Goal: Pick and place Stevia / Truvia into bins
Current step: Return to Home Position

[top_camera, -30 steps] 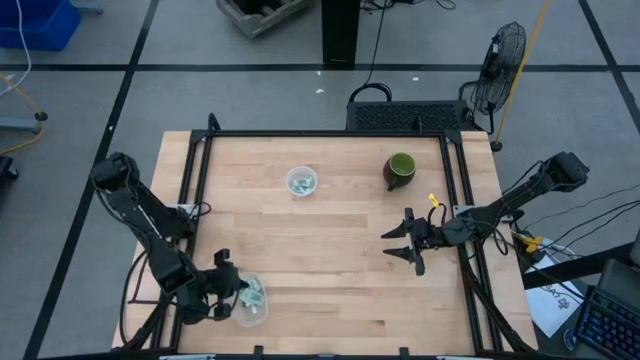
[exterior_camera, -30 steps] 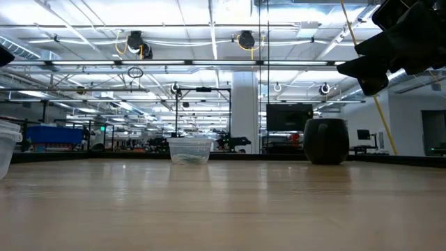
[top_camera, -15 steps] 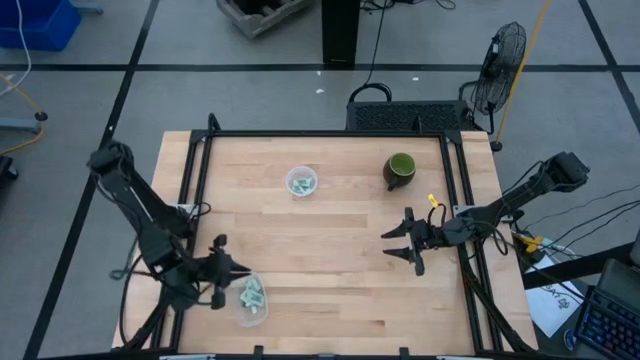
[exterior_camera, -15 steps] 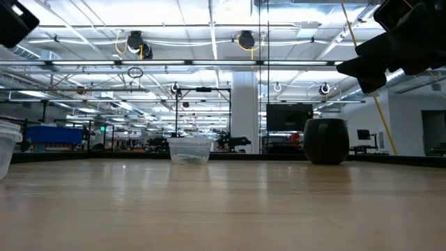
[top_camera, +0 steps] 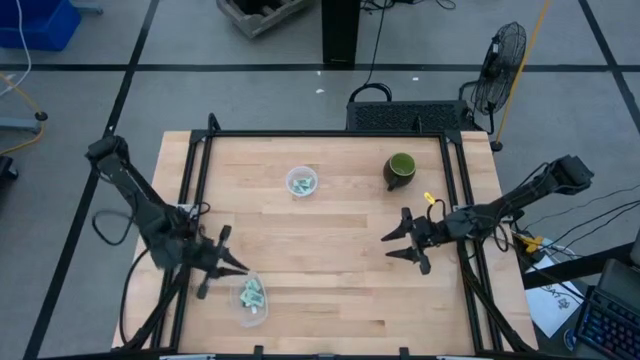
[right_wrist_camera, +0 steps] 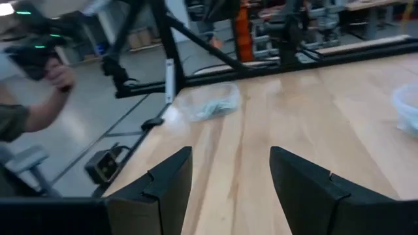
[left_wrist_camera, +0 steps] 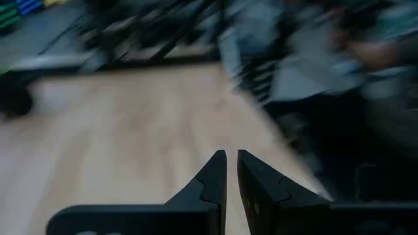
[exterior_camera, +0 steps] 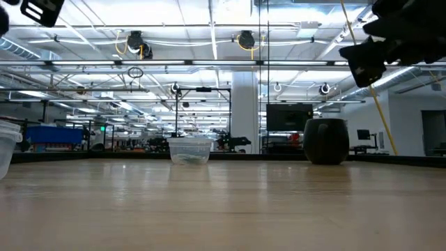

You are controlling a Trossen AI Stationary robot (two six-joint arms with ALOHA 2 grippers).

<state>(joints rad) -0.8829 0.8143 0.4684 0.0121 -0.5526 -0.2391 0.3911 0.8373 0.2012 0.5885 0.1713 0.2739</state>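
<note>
Green and white sachets (top_camera: 251, 295) lie inside the clear oval tub (top_camera: 238, 306), which stands near the table's near-left corner. More sachets sit in the round clear cup (top_camera: 301, 182), far of centre. No loose sachet shows on the wood. My left gripper (top_camera: 222, 264) hovers just left of and beyond the tub; its fingers (left_wrist_camera: 233, 160) are slightly open and hold nothing. My right gripper (top_camera: 402, 241) hangs open above the right side of the table; its fingers (right_wrist_camera: 230, 171) point toward the tub (right_wrist_camera: 212, 102).
A dark green mug (top_camera: 400, 170) stands at the far right, beyond my right gripper. A black frame rail (top_camera: 320, 134) runs around the table. In the right wrist view, a person's hand (right_wrist_camera: 49, 68) shows past the table's left edge. Bare wood lies between the arms.
My left gripper has drawn back from over the oval tub, rising and moving slightly toward the table's far side. The tub and its sachets stay where they were.
</note>
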